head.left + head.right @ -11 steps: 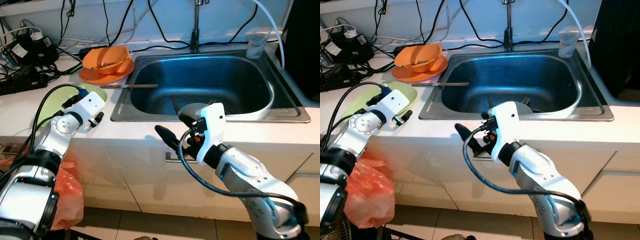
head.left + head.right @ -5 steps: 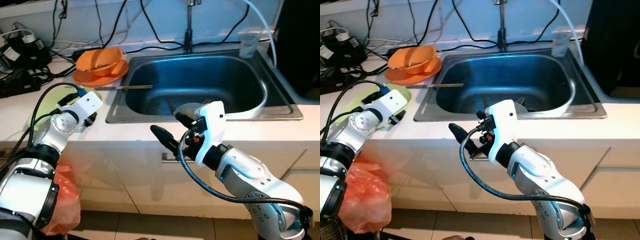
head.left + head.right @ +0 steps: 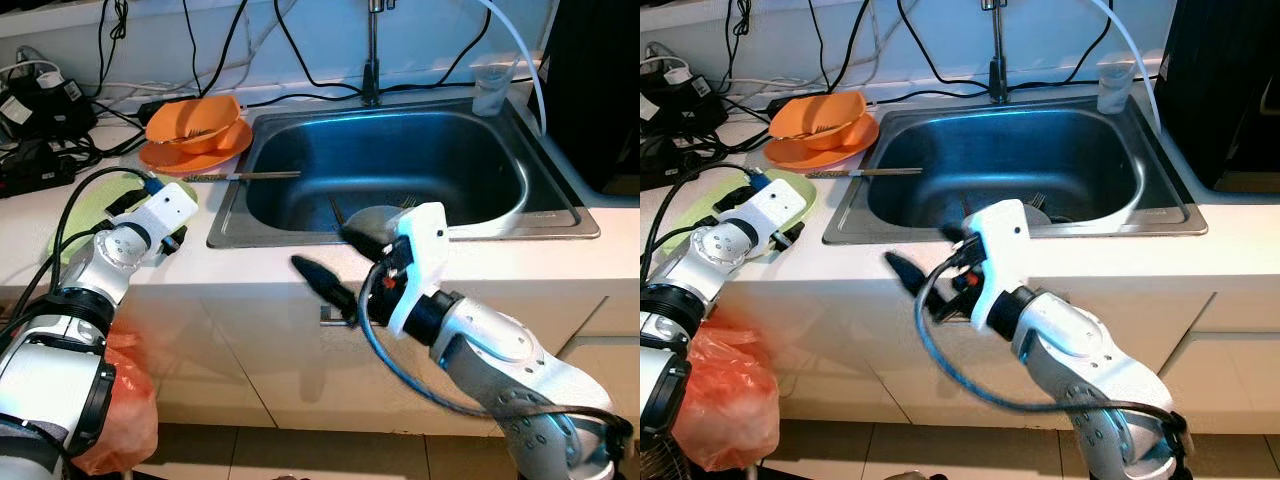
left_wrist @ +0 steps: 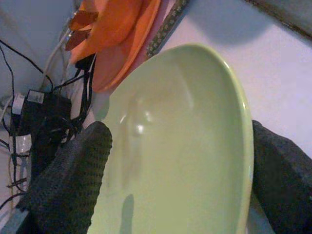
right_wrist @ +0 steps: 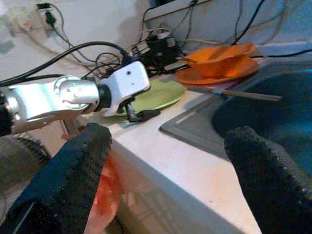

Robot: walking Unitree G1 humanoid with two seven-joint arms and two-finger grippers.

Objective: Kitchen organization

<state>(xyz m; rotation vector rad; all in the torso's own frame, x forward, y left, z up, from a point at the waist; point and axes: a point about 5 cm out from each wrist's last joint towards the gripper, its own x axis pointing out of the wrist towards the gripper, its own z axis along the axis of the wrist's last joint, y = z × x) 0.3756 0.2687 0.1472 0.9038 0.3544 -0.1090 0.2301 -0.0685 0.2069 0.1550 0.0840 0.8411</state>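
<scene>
**Reaching for the green plate beside the sink**

The sink (image 3: 400, 160) is the landmark. The right gripper (image 3: 345, 262) hangs in front of it, fingers spread wide and empty. Left of the sink lies the green plate (image 4: 180, 146), with the left gripper (image 4: 180, 161) over it, its 2 fingers wide apart either side. Behind that plate sit the orange dishes (image 3: 195, 130). Next, I judge, the fingers must close on the plate's rim.

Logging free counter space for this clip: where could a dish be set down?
Bare: the front counter strip between the green plate and sink, and right of the sink. Crowded: the back left, with orange dishes and cables.
</scene>
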